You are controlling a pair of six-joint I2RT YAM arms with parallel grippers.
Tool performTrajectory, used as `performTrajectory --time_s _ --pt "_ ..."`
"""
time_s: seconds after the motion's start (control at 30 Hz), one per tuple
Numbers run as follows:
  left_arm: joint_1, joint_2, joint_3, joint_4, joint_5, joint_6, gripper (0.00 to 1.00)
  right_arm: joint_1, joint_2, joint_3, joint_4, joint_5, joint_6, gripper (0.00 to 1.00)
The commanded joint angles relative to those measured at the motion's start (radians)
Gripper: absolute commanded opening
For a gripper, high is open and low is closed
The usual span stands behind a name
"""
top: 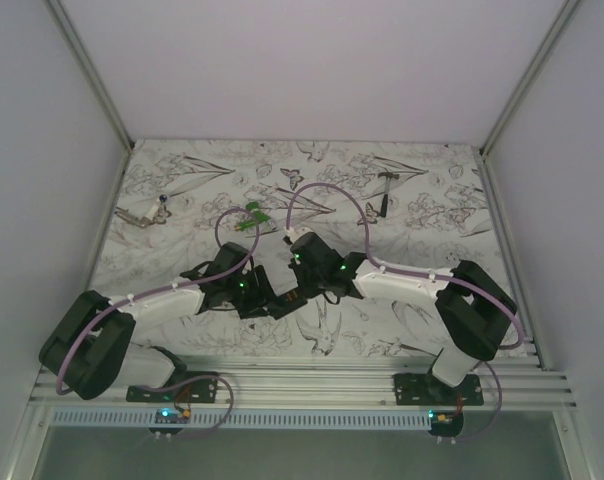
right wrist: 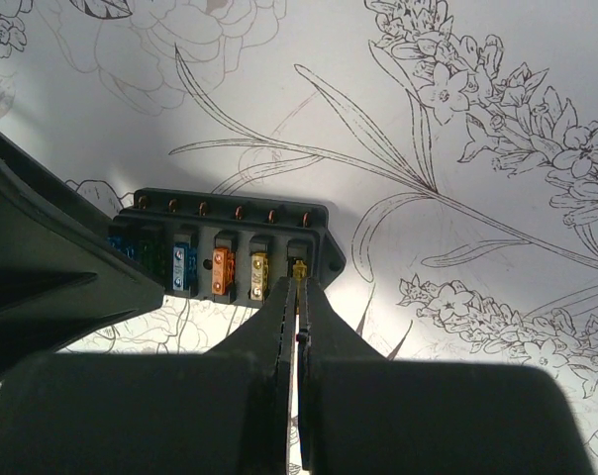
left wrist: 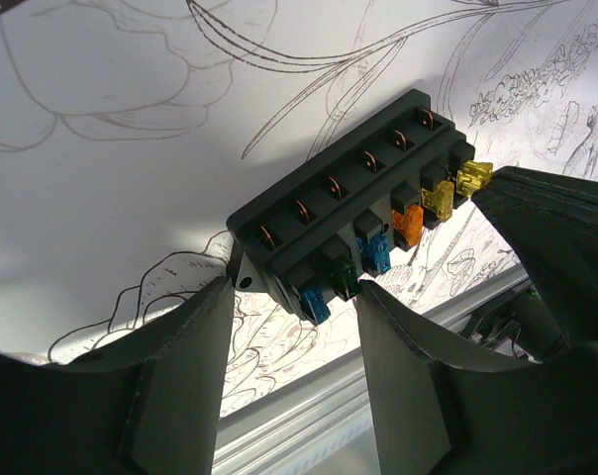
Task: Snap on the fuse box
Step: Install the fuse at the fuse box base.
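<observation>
Presently on record, largest first:

- Table [top: 412, 200], flat, covered with a white cloth printed with black line drawings of flowers and butterflies; pale walls on three sides
- Left arm, black and white with a lilac cable, reaching in from the near left; left gripper [left wrist: 294, 297] [top: 257, 298] with jaws partway apart, one black finger [left wrist: 180, 346] on either side of the box's near short end; whether they press on it cannot be told
- Right arm, same make, reaching in from the near right; right gripper [right wrist: 297, 284] [top: 304, 290] with jaws closed tight together, its tips against the last yellow fuse in the row
- Small black oblong plastic fuse box [left wrist: 358, 213] [right wrist: 230, 233] [top: 285, 300], lying on the cloth at the near middle of the table, between the two grippers; copper rings along one long edge
- Small dark hammer-shaped tool [top: 388, 177], far right of the cloth, well apart from the box
- Small green plastic piece [top: 250, 215], beyond the left gripper, apart from the box
- Six fuses seated along the box's middle: blue, green, blue, orange [right wrist: 223, 272], yellow, yellow
</observation>
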State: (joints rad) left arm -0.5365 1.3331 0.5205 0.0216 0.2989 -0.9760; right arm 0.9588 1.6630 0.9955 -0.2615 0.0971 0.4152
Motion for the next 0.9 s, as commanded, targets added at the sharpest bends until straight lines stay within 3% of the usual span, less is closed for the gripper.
performTrajectory --time_s 0.0,0.87 --pt "0.014 0.001 -0.021 -0.079 -0.04 0.0 0.53 -0.006 0.057 -0.063 -0.149 -0.005 -0.053 0.0" --pt "0.018 0.022 -0.006 -0.102 -0.058 -0.004 0.5 0.073 0.195 0.017 -0.367 -0.015 -0.121 0.0"
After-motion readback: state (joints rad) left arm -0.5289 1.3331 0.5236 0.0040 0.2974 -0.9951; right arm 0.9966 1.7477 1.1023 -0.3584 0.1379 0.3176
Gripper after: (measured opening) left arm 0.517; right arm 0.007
